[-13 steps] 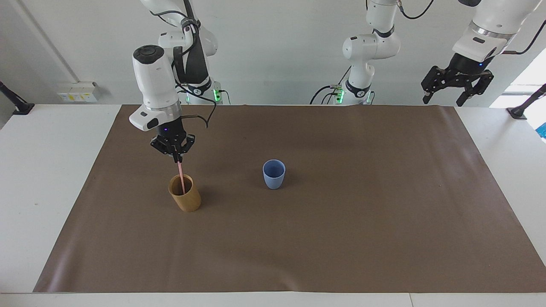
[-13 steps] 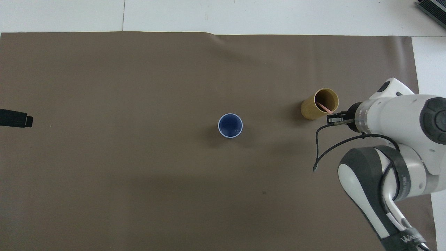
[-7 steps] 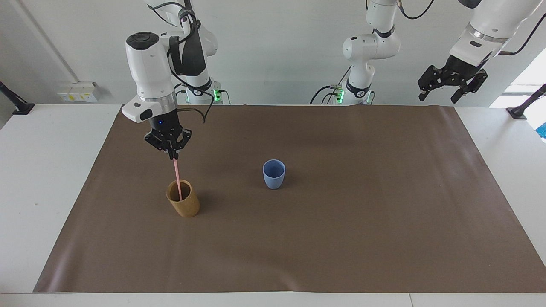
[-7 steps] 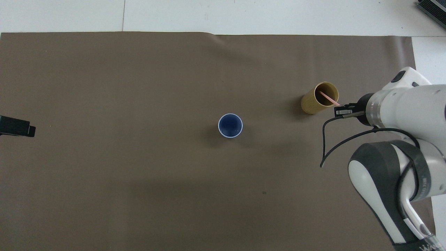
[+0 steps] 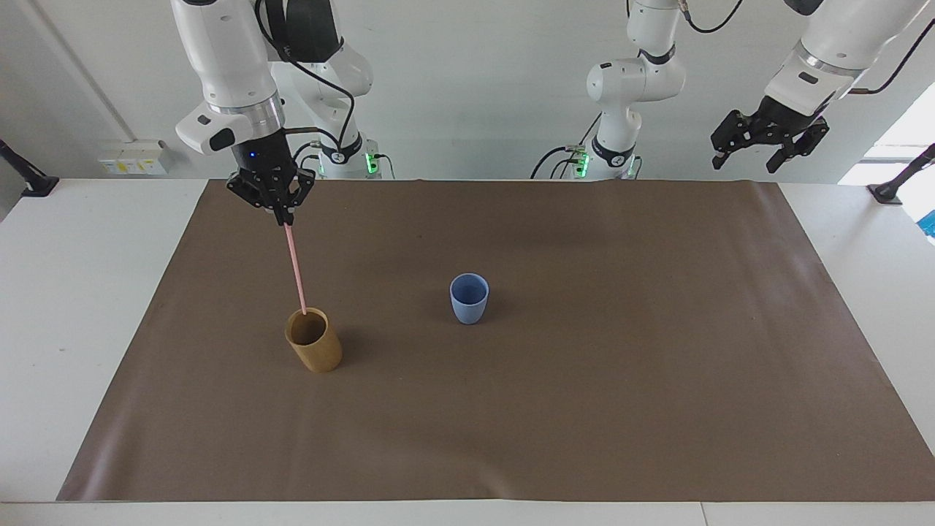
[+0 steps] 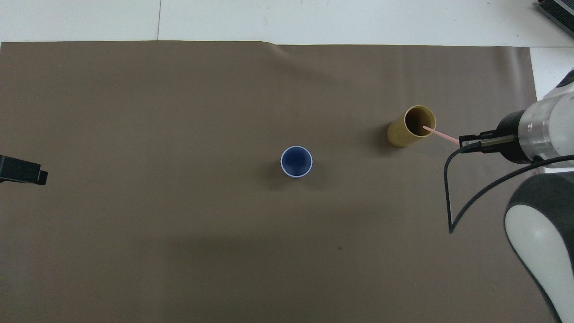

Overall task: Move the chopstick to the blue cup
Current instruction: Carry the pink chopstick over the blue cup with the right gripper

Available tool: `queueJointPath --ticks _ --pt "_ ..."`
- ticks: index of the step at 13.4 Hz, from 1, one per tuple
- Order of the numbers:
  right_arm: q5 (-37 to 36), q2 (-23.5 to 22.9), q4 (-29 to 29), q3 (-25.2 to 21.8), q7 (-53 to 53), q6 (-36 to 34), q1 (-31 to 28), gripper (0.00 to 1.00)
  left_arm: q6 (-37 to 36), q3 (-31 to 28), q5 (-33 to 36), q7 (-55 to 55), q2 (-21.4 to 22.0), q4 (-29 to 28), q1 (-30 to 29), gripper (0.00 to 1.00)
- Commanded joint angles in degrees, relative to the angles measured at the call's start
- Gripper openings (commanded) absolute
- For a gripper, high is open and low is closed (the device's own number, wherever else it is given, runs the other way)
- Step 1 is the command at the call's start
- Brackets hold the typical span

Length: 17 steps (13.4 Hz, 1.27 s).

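A: Right tool (image 5: pixel 283 212) pinches the chopstick (image 5: pixel 296 269) by its top; stick near-upright, tip at the tan cup (image 5: pixel 314 349) rim.

B: Blue cup (image 5: pixel 468 298) sits beside the tan cup, toward the left arm's end; left tool (image 5: pixel 767 150) spread, waiting high.

Blue cup (image 5: pixel 468 298) at centre of the facing view on the mat (image 5: pixel 584 409), taller cup (image 5: pixel 313 340) to its left, chopstick (image 5: pixel 295 267) rising up-left from that cup's rim.
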State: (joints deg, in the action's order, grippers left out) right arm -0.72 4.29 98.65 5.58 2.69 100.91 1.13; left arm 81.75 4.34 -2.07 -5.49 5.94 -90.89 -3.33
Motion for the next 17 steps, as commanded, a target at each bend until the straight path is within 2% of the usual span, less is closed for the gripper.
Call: queueJointPath --ticks 1,4,7,10,13,17 --pt "2.6 -1.2 -4.9 0.7 4.8 -4.9 0.2 0.0 -1.5 -0.3 -0.7 0.5 -0.1 1.2 -0.5 1.0" --pt "8.1 -2.7 -7.8 0.6 15.7 -8.1 2.1 0.0 -1.5 -0.3 -0.7 0.5 -0.1 1.2 -0.4 1.0" --pt "9.7 -3.0 -7.8 0.7 25.5 -7.2 4.8 0.0 -1.5 -0.3 -0.7 0.5 -0.1 1.2 -0.5 1.0" --pt "13.8 -4.8 -7.8 0.7 40.1 -3.7 8.4 0.0 -1.5 -0.3 -0.7 0.5 -0.1 1.2 -0.4 1.0" --pt "18.1 -9.6 -12.2 0.7 54.2 -2.9 12.2 0.0 -1.5 -0.3 -0.7 0.5 -0.1 1.2 -0.5 1.0" --pt "20.1 -14.6 -14.5 2.4 64.3 2.7 15.6 0.0 -1.5 -0.3 -0.7 0.5 -0.1 1.2 -0.5 1.0"
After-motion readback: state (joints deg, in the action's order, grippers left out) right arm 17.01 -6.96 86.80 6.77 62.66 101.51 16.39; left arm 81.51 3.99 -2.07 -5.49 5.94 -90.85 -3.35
